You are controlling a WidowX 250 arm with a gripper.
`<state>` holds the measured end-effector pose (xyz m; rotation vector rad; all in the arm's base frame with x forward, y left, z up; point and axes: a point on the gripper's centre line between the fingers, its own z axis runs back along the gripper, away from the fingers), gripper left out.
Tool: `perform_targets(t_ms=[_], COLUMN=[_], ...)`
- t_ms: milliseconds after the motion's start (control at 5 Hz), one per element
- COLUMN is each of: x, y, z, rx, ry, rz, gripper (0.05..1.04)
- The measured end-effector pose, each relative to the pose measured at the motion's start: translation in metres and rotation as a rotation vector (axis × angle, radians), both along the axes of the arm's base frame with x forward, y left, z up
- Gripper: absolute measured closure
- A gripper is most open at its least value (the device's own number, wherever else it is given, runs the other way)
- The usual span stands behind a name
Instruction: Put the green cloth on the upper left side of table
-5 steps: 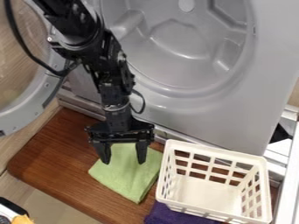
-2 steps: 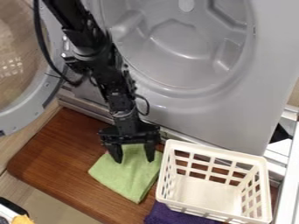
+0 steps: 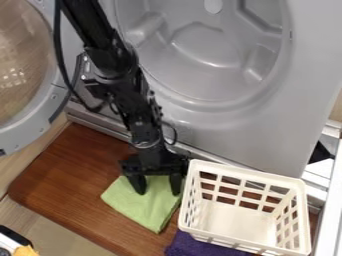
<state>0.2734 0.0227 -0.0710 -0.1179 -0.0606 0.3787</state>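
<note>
My black two-finger gripper [image 3: 158, 193] is spread, grasping nothing, with the square light-green cloth [image 3: 143, 206] beneath it. I should press low, pinch a deep fold, then lift clear of the white plastic basket [image 3: 247, 173] beside me.

A laundry spot, shown by the front-loading machine's open drum [image 3: 207, 50].

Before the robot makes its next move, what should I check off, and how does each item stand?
1. Gripper above the green cloth: ok.
2. Fingers spread open: ok.
3. Fingertips low enough to pinch cloth: cannot tell.
4. Green cloth free of the white basket: cannot tell; their edges lie very close.
5. Purple cloth away from the fingers: ok.
6. Green cloth at the upper left of the table: not ok.
</note>
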Motion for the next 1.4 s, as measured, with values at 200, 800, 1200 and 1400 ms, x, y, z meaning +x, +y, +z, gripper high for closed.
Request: perform_targets(t_ms=[200, 800, 1200, 1400], x=[-0.001, 0.002, 0.007, 0.006], y=[0.003, 0.029, 0.062, 0.087], z=[-0.002, -0.008, -0.005, -0.003], rx=[0.024, 0.049, 0.049, 0.062], ry=[-0.02, 0.011, 0.007, 0.013], rz=[0.016, 0.12, 0.221, 0.263], gripper=[0.084, 0.084, 0.084, 0.084])
